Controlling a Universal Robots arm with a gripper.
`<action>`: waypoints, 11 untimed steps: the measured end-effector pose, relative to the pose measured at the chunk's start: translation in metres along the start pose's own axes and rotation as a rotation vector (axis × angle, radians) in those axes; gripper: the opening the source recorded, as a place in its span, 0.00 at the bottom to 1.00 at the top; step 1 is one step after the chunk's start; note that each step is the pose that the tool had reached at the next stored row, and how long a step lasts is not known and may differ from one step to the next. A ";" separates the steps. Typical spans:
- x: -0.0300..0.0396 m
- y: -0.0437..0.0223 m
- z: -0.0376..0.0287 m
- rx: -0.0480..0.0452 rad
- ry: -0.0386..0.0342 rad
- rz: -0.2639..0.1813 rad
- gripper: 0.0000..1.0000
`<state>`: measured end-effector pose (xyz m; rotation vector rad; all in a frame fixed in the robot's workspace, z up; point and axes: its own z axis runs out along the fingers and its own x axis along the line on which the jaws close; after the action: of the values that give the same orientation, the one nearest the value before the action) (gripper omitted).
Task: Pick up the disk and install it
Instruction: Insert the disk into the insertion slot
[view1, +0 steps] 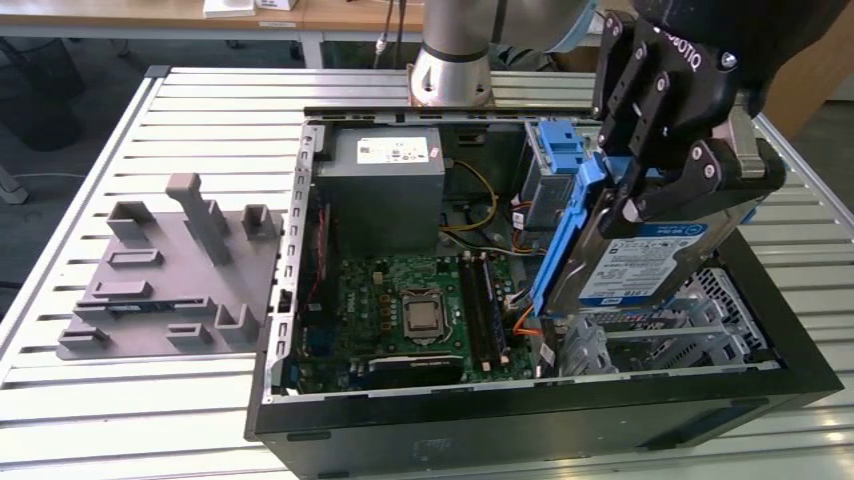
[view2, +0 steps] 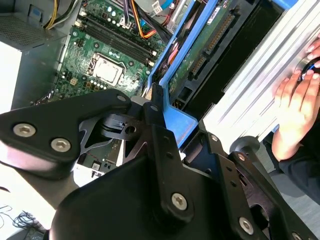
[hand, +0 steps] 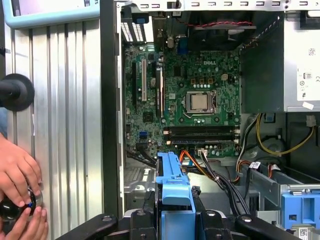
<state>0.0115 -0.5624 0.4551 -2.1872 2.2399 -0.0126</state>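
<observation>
My gripper (view1: 681, 195) is shut on the disk (view1: 641, 270), a silver-grey drive with a white-and-blue label and blue rails. I hold it tilted on edge above the open computer case (view1: 534, 420), on the exterior view's right side. Its lower end hangs just over the metal cage by the motherboard. In the second wrist view the disk's blue rail (view2: 172, 80) and green underside board (view2: 200, 45) run away from the black fingers (view2: 160, 135). In the first wrist view the disk's blue rail end (hand: 172, 185) sits between the finger links, over the case interior.
Inside the case are the motherboard (view1: 414, 310), a grey power supply (view1: 380, 180) and a drive bay with a blue latch piece (view1: 561, 150). A grey fixture (view1: 160, 270) lies on the slatted table at the exterior view's left. A person's hands (hand: 17, 190) rest beside the case.
</observation>
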 end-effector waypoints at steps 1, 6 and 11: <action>0.0000 0.0000 0.0000 0.0000 0.0000 0.000 0.36; -0.0001 -0.0024 0.0003 0.0000 -0.0001 0.000 0.36; -0.0003 -0.0108 0.0013 -0.0002 0.0000 0.000 0.36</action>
<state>0.0223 -0.5623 0.4539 -2.1873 2.2400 -0.0124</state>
